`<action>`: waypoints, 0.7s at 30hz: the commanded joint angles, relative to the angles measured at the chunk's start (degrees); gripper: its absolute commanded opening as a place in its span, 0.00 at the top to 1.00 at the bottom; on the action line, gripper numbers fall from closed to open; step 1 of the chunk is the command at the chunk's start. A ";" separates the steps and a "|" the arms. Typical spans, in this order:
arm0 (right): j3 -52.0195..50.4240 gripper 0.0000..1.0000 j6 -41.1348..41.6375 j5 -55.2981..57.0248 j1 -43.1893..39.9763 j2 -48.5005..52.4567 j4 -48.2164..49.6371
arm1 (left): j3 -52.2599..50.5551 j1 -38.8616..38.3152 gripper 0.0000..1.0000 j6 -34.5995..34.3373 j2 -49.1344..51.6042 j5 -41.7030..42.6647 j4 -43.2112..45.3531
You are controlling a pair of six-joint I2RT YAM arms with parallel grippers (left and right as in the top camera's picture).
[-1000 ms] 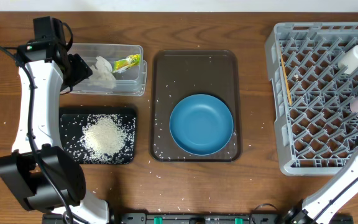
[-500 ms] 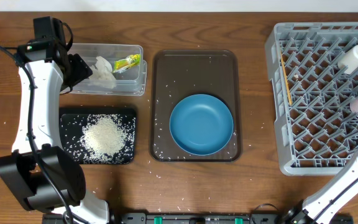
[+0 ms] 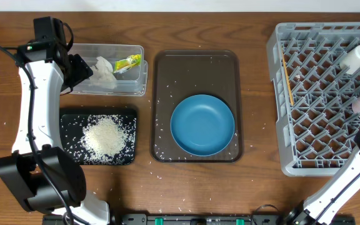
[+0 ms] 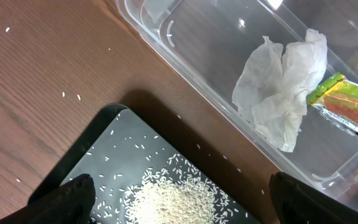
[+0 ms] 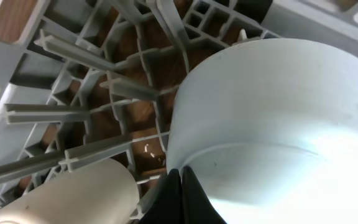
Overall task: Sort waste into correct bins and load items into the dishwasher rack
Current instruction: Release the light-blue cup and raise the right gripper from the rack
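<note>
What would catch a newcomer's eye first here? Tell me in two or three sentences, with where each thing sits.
The round blue plate stands out most, lying on the brown tray in the middle of the table. Next comes the white heap of rice on the black tray at the left, and the big grey rack filling the right side.

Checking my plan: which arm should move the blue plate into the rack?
Probably the right: its hand is at the rack; the left hand is by the clear tub, beyond the blue plate.
</note>
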 commanded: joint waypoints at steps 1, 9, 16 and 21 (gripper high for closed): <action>0.20 0.99 -2.05 0.02 -0.11 -5.40 0.17 | -0.24 0.17 0.08 -0.48 -1.27 -0.07 -0.33; 0.20 0.98 -4.13 1.81 -0.35 -12.28 -1.01 | -0.24 0.17 0.08 -0.48 -1.27 -0.07 -0.33; 0.13 0.99 -5.01 6.03 -0.37 -9.03 -5.25 | -0.24 0.17 0.08 -0.48 -1.27 -0.07 -0.33; 0.13 0.99 -5.22 6.08 -0.61 -5.35 -5.40 | -0.24 0.17 0.08 -0.48 -1.27 -0.07 -0.31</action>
